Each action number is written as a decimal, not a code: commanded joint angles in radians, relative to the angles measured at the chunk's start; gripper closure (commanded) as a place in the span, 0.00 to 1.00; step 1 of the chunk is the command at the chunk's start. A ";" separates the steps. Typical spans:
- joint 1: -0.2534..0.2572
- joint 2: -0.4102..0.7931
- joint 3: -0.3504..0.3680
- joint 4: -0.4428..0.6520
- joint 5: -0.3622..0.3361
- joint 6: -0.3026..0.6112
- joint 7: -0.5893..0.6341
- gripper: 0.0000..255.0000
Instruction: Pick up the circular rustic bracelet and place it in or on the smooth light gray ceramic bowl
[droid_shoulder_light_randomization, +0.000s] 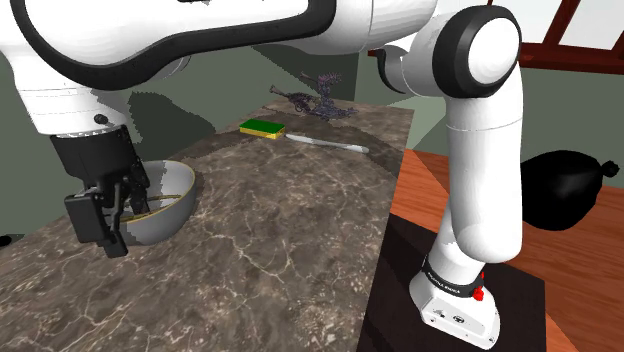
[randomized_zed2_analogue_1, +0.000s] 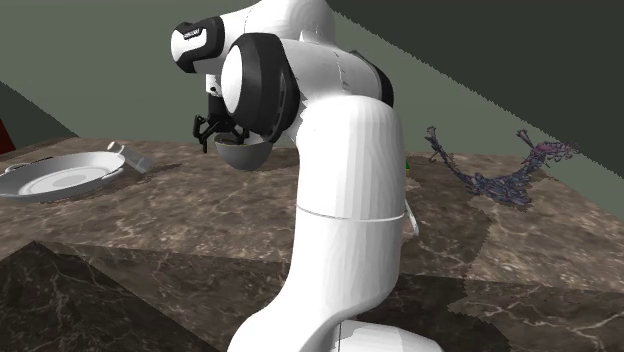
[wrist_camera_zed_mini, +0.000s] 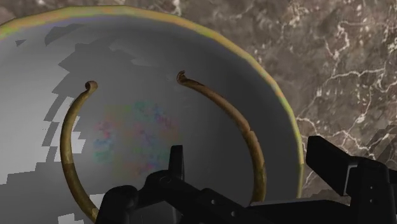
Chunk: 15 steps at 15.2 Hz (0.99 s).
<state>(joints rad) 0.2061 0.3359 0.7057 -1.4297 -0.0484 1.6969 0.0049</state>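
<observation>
The bracelet (wrist_camera_zed_mini: 72, 130) is a thin, brownish-gold open ring with curled ends. It lies inside the light grey bowl (wrist_camera_zed_mini: 191, 51), which has a yellowish rim. My gripper (wrist_camera_zed_mini: 248, 154) hangs just above the bowl, open. One side of the ring runs between the fingers (wrist_camera_zed_mini: 176, 162), and neither finger touches it. In the shoulder view the gripper (droid_shoulder_light_randomization: 113, 218) is over the near-left edge of the bowl (droid_shoulder_light_randomization: 172, 212), with a gold strand of the bracelet (droid_shoulder_light_randomization: 160, 204) visible inside. The second exterior view has the bowl (randomized_zed2_analogue_1: 243, 153) under the gripper (randomized_zed2_analogue_1: 213, 132), partly behind the arm.
The bowl stands on a dark marble counter (droid_shoulder_light_randomization: 290, 230). At its far end lie a green and yellow sponge (droid_shoulder_light_randomization: 263, 127), a silver knife (droid_shoulder_light_randomization: 330, 144) and a dark purple twiggy ornament (droid_shoulder_light_randomization: 318, 100). A grey plate (randomized_zed2_analogue_1: 60, 175) sits at the second exterior view's left. My stand (droid_shoulder_light_randomization: 455, 300) is beside the counter's edge.
</observation>
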 joint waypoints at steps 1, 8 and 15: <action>0.000 0.000 0.000 0.000 0.000 0.000 0.000 0.00; 0.001 0.000 0.000 0.004 0.000 -0.004 0.001 1.00; 0.011 0.009 0.002 0.066 -0.006 -0.057 0.008 1.00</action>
<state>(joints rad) 0.2141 0.3428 0.7061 -1.3764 -0.0551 1.6522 0.0122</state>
